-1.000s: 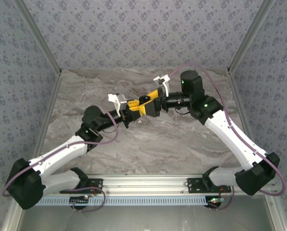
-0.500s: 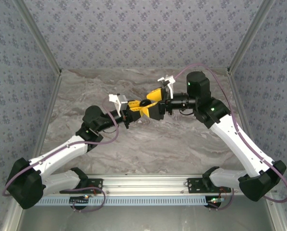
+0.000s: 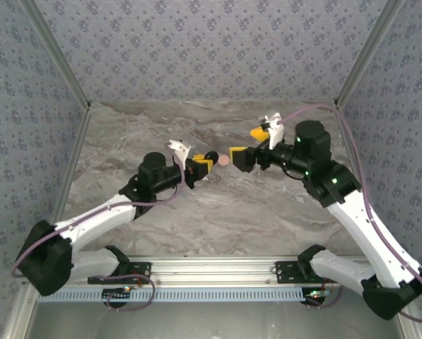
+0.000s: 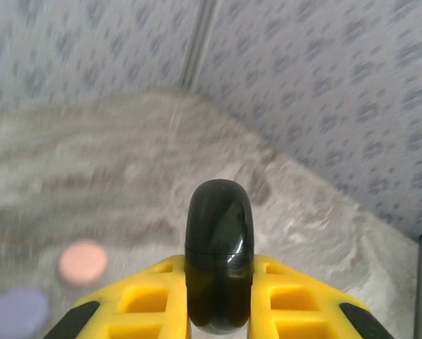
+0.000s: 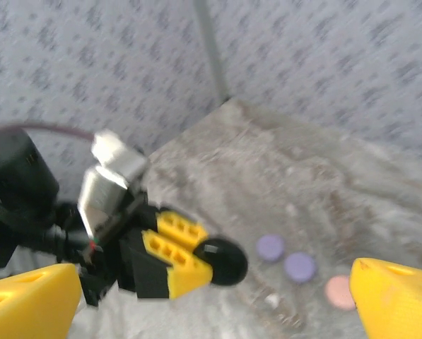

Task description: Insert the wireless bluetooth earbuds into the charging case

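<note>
A glossy black charging case [image 4: 219,254], closed and oval, stands upright between the yellow fingers of my left gripper [image 4: 219,300], which is shut on it. From above, the case [image 3: 211,156] sticks out of the left gripper [image 3: 204,164] over the middle of the table. My right gripper [image 3: 247,143] hangs a short way to its right, open and holding nothing. In the right wrist view its yellow fingertips [image 5: 27,304] stand far apart, facing the case [image 5: 221,261]. A tiny whitish bit [image 5: 272,300], perhaps an earbud, lies on the table; it is too blurred to tell.
Round discs lie on the marbled table [image 3: 218,212] under the grippers: two lilac ones [image 5: 271,247] [image 5: 299,267] and a pink disc [image 5: 338,292], also seen as a pink disc [image 3: 224,160] from above. Patterned walls close off the back and sides.
The two grippers were together at the black case. My right gripper has drawn back to the right; the left gripper keeps the case and has turned slightly.
</note>
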{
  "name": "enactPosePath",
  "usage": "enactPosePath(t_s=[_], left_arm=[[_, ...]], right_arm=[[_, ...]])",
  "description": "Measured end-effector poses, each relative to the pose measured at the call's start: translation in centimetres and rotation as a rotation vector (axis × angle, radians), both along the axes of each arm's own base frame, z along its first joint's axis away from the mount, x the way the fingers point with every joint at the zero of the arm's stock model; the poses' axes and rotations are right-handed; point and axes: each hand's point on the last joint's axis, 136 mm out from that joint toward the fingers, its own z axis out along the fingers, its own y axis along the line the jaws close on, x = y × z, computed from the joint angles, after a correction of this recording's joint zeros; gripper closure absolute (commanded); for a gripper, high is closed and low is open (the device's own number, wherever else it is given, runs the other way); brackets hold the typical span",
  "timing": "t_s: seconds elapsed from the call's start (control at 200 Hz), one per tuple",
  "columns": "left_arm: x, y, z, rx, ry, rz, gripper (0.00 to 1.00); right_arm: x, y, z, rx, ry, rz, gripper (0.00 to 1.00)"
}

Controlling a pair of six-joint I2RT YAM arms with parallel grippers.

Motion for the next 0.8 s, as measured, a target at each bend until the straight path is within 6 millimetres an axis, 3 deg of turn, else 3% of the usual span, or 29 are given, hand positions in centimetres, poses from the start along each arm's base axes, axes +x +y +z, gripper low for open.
enactPosePath(t_s=[0.17,0.27,0.365,0.58,0.745,0.8], left_arm=[[0.8,-0.1,-9.4,0.138,0.296,0.059,1.00],[0.7,-0.1,-13.2,0.193,0.428,0.079,1.00],[0.6,-0.2,-14.8,0.209,0.502,0.094,1.00],[1.1,0.5,-16.3,0.194,0.609,0.159,1.00],[1.3,1.3,-19.1,0.201,0.716,0.203,0.90],[1.3,1.1,-19.2,0.191,0.726,0.199,0.86]], right_arm=[[0.3,-2.3,-0.5,0.034,-0.059,-0.107,0.00],[0.5,-2.5,-0.8,0.040,-0.062,-0.124,0.00],[0.7,-2.6,-0.7,0.043,-0.067,-0.134,0.00],[1.0,-2.9,-0.6,0.045,-0.075,-0.151,0.00],[1.1,-3.0,-0.6,0.044,-0.075,-0.159,0.00],[1.2,-3.0,-0.7,0.042,-0.074,-0.160,0.00]])
